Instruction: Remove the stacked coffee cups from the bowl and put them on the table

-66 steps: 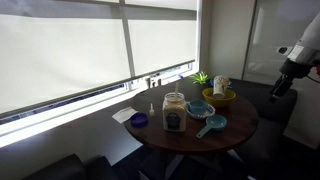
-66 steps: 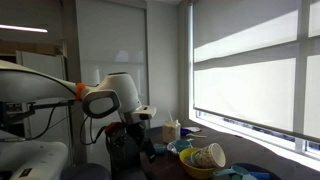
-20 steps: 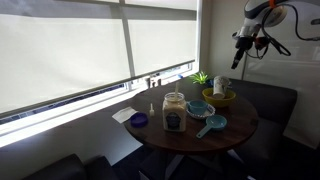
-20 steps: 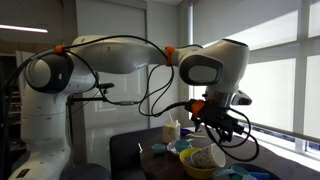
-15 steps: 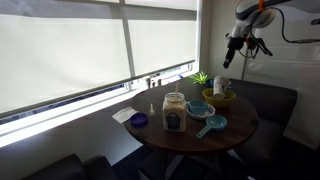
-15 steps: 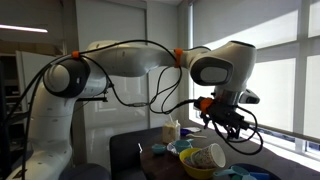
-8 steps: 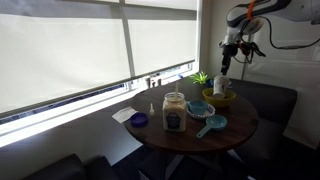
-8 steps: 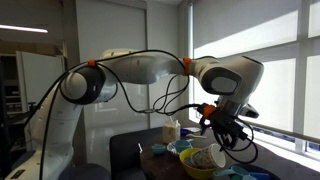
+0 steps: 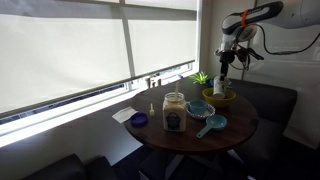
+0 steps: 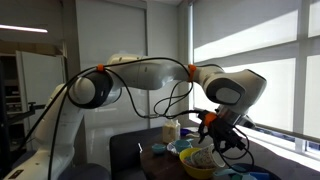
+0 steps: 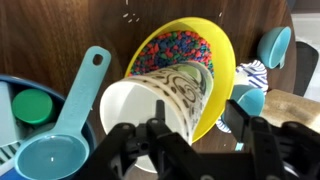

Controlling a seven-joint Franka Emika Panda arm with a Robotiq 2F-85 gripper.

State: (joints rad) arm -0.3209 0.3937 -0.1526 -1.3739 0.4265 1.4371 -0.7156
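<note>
Yellow marks the bowl (image 11: 226, 70) under your camera. The stacked cups (image 11: 150, 105) sit inside it, their open mouth turned up toward the wrist view and their patterned side against the bowl's speckled inside. Your tool (image 11: 188, 130) hangs directly over them. Its dark fingers (image 11: 125, 150) are partly closed on either side of the stack's wall, and still closing. You cannot tell from these views whether the fingers touch the cups. A blue scoop (image 11: 60, 150) lies just beside the bowl. In an exterior view the bowl stands near the edge of the round brown surface (image 9: 240, 120), with a light blue bowl (image 9: 200, 109) near it and a labelled jar (image 9: 174, 113) farther along.
</note>
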